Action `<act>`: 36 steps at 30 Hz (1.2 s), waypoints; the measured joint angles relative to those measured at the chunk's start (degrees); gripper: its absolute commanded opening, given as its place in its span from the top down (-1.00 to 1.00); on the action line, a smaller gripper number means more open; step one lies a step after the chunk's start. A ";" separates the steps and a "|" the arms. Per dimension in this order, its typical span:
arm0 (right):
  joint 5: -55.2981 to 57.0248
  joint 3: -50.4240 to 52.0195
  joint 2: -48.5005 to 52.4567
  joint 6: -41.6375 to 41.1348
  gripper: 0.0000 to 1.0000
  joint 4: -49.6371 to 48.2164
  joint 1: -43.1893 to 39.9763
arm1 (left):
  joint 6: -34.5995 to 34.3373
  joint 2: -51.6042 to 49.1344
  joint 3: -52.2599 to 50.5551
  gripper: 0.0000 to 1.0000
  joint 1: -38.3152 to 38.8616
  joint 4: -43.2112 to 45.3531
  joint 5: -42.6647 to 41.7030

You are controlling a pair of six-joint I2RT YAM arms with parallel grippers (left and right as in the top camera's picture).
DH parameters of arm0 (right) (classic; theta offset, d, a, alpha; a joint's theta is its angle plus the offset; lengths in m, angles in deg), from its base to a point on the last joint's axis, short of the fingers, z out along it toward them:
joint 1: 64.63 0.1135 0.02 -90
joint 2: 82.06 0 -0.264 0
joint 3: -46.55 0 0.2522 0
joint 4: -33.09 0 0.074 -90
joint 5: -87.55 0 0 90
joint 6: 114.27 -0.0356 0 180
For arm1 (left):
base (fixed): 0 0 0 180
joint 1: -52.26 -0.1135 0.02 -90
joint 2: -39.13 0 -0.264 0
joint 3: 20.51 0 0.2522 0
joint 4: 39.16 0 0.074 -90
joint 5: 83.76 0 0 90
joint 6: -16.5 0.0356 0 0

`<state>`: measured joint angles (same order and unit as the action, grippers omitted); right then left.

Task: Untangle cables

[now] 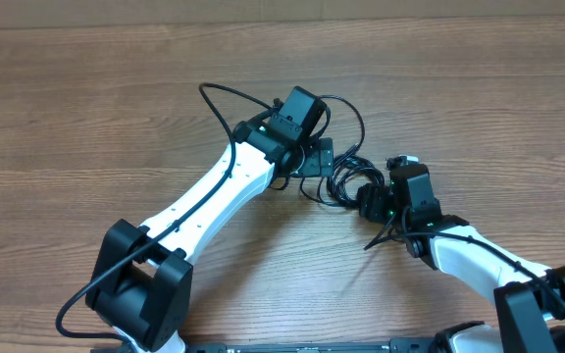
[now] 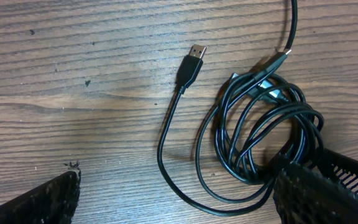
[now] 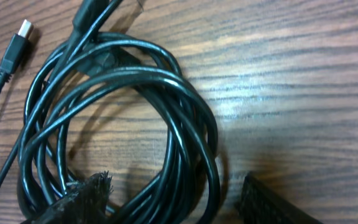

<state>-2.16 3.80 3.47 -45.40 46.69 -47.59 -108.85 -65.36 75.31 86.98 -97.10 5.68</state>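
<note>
The cables (image 1: 346,176) are thin black cords wound into one tangled coil at mid-table, between the two grippers. In the left wrist view the coil (image 2: 260,124) lies at the right, and a loose end with a silver USB plug (image 2: 194,59) points up and slightly right. My left gripper (image 2: 179,180) is open; a loose loop lies between its fingers and its right finger is above the coil. My right gripper (image 3: 174,183) is open and straddles several strands of the coil (image 3: 123,81). A small silver-tipped plug (image 3: 17,40) lies at the upper left. Overhead shows the left gripper (image 1: 320,157) and the right gripper (image 1: 366,201).
The wooden table (image 1: 86,118) stretches to the left and right of the coil. The left arm's own thicker black wire (image 1: 226,93) arcs above its wrist. The table's far edge (image 1: 282,22) runs along the top.
</note>
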 measured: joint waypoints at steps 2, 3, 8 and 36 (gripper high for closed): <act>0.22 0.00 0.24 -0.07 -0.20 -0.92 -0.02 | 0.00 0.00 0.00 -0.99 0.00 0.02 0.00; 0.44 0.00 0.24 0.17 -0.15 -1.79 -0.02 | 0.00 0.00 0.00 -0.99 0.00 0.04 0.00; 1.49 0.00 0.24 0.28 -0.06 -4.48 -0.02 | 0.00 0.00 0.00 -0.99 0.00 0.02 0.00; 3.74 -0.04 3.04 1.64 0.92 -4.83 -0.02 | 0.00 0.00 0.00 -0.99 0.00 0.04 0.00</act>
<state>1.58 3.76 6.51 -43.76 41.86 -47.61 -108.85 -65.36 75.31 86.98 -97.06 5.68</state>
